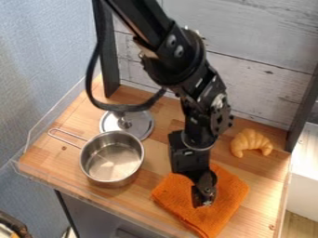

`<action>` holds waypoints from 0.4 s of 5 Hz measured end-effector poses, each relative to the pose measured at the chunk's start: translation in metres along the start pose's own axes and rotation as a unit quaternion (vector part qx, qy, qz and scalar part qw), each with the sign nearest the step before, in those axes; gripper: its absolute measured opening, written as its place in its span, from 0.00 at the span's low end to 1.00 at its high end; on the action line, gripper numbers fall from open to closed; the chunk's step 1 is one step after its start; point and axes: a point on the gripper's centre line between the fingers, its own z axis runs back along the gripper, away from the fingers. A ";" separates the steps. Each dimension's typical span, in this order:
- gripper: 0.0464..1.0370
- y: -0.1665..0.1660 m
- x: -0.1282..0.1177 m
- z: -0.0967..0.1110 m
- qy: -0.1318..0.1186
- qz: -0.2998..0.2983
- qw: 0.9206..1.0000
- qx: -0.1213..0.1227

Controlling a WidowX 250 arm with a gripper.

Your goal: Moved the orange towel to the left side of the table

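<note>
Table (46,158) first: we read its left as the view's left; the towel has to end up there. Arm (177,58) comes down from the top edge, bent over the wood. Towel (229,190) lies spread on the near right part of the table, right of the pot (112,160). Lid (140,122) just behind the pot; croissant (249,142) beyond the towel, toward the right rear.

Gripper (203,197) points down, low over the left-middle of the towel, cloth showing around it on both sides. We cannot tell whether it is released, clenched or has cloth in its grasp.

Our judgement: pick-up stage, with the carry to come. Next move calls for a sure pinch of cloth, a modest lift, then a leftward pass that keeps the trailing cloth off the pot.
</note>
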 end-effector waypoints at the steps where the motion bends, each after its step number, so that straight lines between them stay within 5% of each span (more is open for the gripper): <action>1: 0.96 -0.006 0.003 -0.009 0.011 0.027 1.000 -0.002; 2: 0.96 -0.010 0.002 -0.016 0.012 0.036 0.999 -0.010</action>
